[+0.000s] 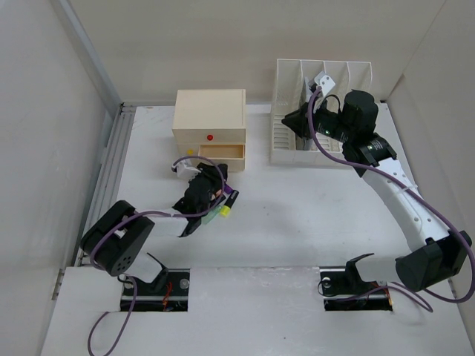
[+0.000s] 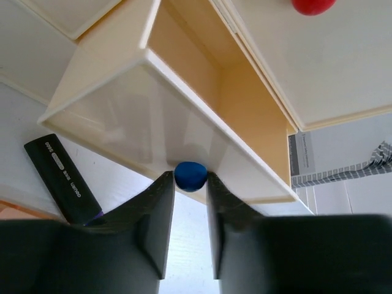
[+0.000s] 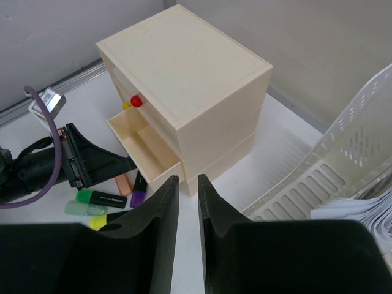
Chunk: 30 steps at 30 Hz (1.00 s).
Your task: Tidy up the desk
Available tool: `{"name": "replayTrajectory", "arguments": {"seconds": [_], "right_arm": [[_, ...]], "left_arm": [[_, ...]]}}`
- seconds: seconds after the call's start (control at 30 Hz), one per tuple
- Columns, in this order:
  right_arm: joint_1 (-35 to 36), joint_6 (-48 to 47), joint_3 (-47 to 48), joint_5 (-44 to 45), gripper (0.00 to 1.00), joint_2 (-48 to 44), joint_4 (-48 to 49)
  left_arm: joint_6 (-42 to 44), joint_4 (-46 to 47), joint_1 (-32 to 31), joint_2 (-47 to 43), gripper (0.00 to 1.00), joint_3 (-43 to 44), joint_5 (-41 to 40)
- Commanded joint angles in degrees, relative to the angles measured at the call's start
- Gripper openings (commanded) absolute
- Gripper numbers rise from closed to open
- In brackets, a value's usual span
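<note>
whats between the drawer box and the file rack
Nothing but a bare strip of the desk lies between the beige drawer box and the white file rack. The top view shows it, and the right wrist view agrees.

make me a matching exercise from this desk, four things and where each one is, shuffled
Things
1. small round blue knob
2. small round red knob
3. white slotted plastic file rack
4. pale green highlighter pen

Places
A. lying on the white desk near the pulled-out drawer
B. on the closed drawer front above the pulled-out one
C. pinched by the fingers of the left gripper
D. right of the small beige drawer box

Pairs: 1-C, 2-B, 3-D, 4-A
</note>
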Motion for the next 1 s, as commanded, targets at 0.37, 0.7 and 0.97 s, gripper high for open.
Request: {"name": "replayTrajectory", "arguments": {"seconds": [0.37, 0.7, 0.97], "right_arm": [[-0.13, -3.12, -1.09, -8.15, 0.61, -1.13, 3.39], [-0.13, -13.14, 1.53, -20.28, 0.44, 0.97, -3.53], [17.71, -36.25, 4.53, -2.18, 0.21, 8.53, -17.88]], "left_arm": [[5.36, -12.28, -7.89, -16.6, 0.88, -0.35, -5.24], [15.12, -34.93, -17.92, -50.08, 0.0, 0.69, -8.58], [28.84, -65.64, -17.92, -66.98, 0.53, 20.74, -15.35]]}}
